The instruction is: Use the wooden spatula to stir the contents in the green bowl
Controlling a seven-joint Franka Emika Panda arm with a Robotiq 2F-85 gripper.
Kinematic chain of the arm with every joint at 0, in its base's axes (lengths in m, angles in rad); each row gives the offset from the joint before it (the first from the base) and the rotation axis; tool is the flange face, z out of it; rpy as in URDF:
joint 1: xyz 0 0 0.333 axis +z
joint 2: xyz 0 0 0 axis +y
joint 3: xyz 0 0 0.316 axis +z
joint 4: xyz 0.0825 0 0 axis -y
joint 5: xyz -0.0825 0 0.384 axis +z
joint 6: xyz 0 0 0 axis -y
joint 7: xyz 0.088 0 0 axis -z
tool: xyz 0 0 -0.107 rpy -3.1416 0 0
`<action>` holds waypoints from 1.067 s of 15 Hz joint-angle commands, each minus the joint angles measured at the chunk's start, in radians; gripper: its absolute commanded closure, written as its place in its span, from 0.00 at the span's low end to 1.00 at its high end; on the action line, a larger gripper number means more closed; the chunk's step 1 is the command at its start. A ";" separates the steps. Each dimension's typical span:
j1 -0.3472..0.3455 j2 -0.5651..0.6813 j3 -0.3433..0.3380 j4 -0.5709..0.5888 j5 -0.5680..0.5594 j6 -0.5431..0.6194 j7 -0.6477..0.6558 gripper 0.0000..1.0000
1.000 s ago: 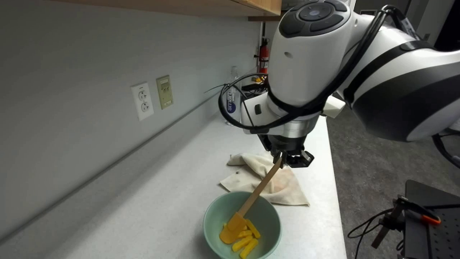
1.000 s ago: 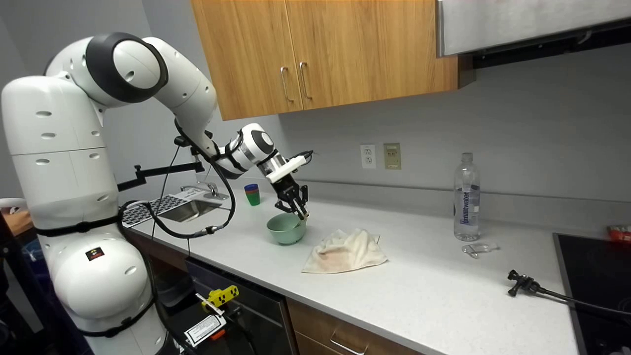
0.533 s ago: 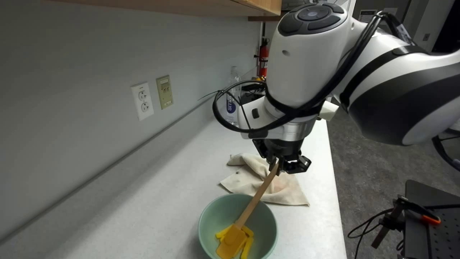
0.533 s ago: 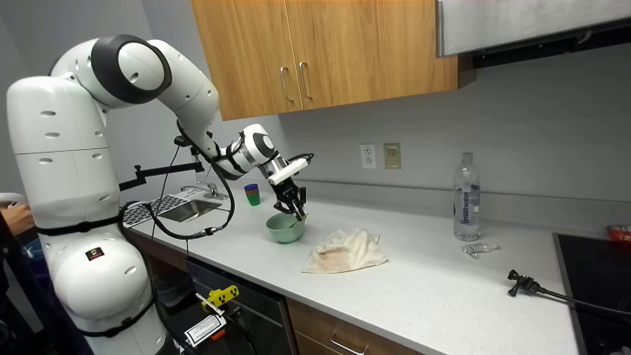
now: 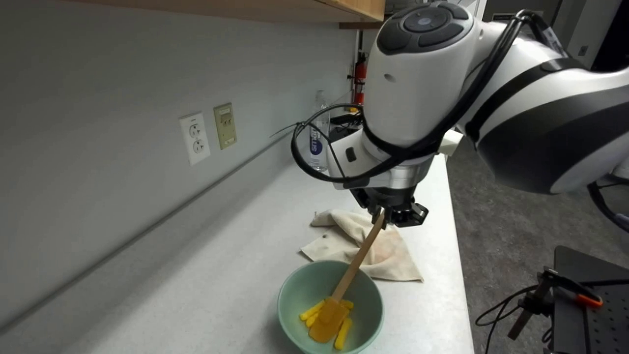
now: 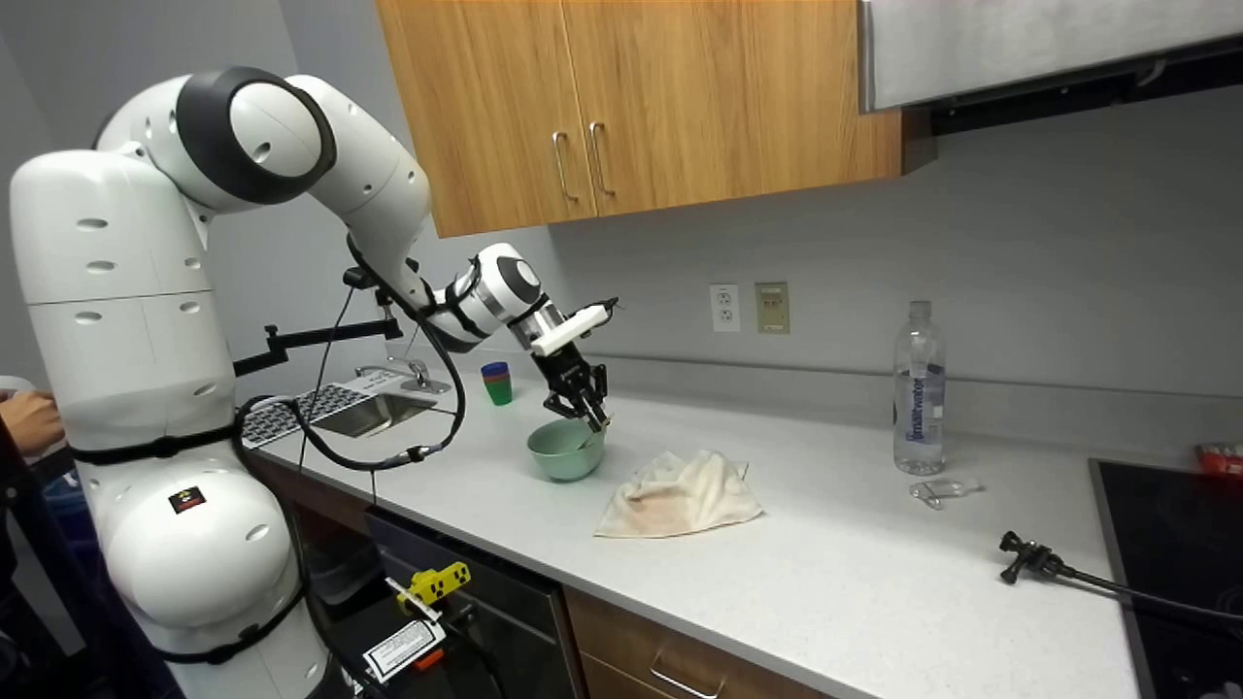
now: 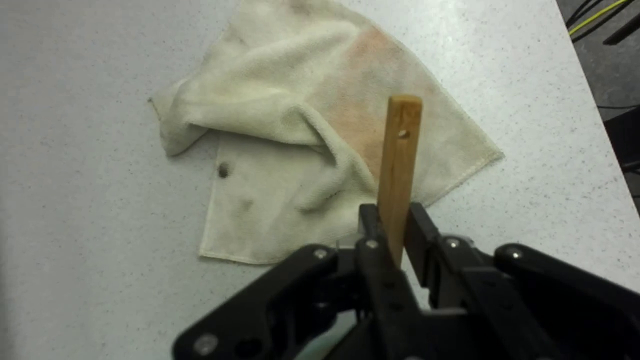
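The wooden spatula slants down into the green bowl, which stands on the counter. Its yellow-orange blade lies low in the bowl, among the contents. These yellow strips show on both sides of the blade and partly behind it. In the wrist view my gripper is shut on the handle, whose holed end sticks up past the fingertips. Only a sliver of the bowl's rim appears below the fingers there. In an exterior view the bowl sits under my gripper, its contents hidden by the wall.
A crumpled beige cloth lies just beyond the bowl. Along the counter stand a water bottle and stacked cups. A wall with outlets borders the counter, and a wooden cabinet hangs above.
In an exterior view the blade and bowl shifted toward the lower left, then back to the upper right. The yellow strips have been rearranged around the blade. The grip has stayed the same.
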 commanded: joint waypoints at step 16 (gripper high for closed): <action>-0.037 -0.129 -0.039 0.154 0.362 -0.100 -0.307 0.96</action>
